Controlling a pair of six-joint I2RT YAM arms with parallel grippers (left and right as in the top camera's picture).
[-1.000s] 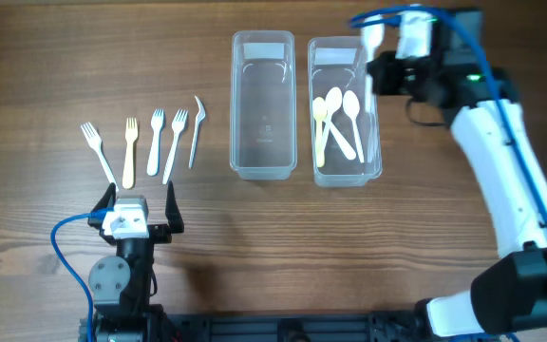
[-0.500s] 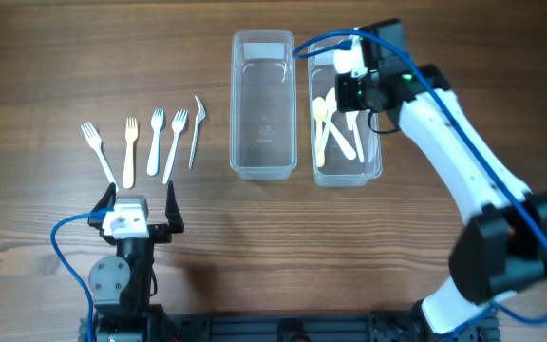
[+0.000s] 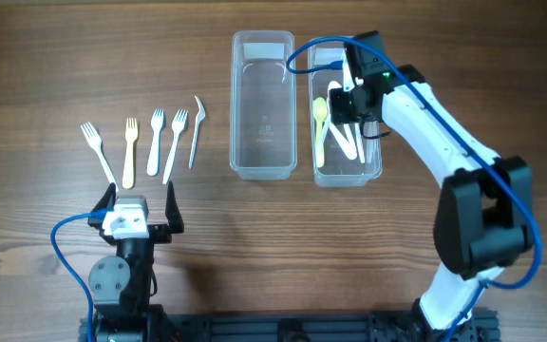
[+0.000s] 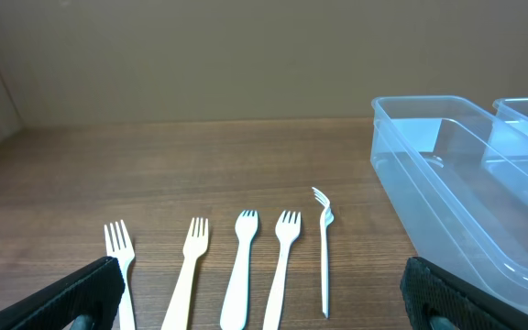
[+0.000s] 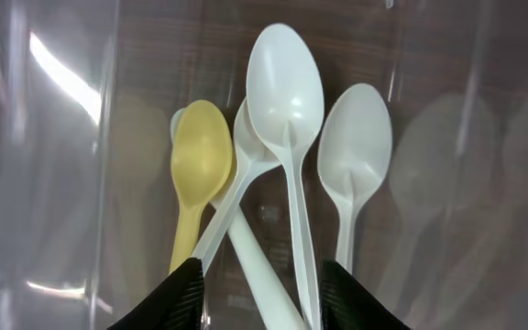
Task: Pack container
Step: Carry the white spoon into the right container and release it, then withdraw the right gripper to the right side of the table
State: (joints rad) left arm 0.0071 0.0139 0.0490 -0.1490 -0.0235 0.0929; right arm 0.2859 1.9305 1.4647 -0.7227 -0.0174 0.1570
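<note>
Only the right wrist shows the right claw [image 5: 262, 280] apart above spoons [image 5: 285, 82]; left claw [image 4: 262, 284] apart

The right arm [image 3: 435, 123] has white shells between black joints, the left arm [image 3: 127, 251] a black base and white wrist block, both with blue cables [image 3: 55, 237] and black tool fingers [image 5: 178, 299].

**Right bin crowded, left bin open**

The right claw [image 3: 349, 103] sits low inside the right container [image 3: 375, 169], fingers spread over a tangle of spoons [image 5: 287, 101] that covers part of the floor. The container's walls hem it in at 3 and 9 o'clock. The left container [image 3: 262, 123], at its 9 o'clock, is open-topped with a bare floor. Five forks [image 3: 155, 142] lie in a row at 12 o'clock from the wide-spread left claw [image 3: 141, 201]. Bare counter [image 3: 46, 76] lies at the forks' 9 o'clock.
</note>
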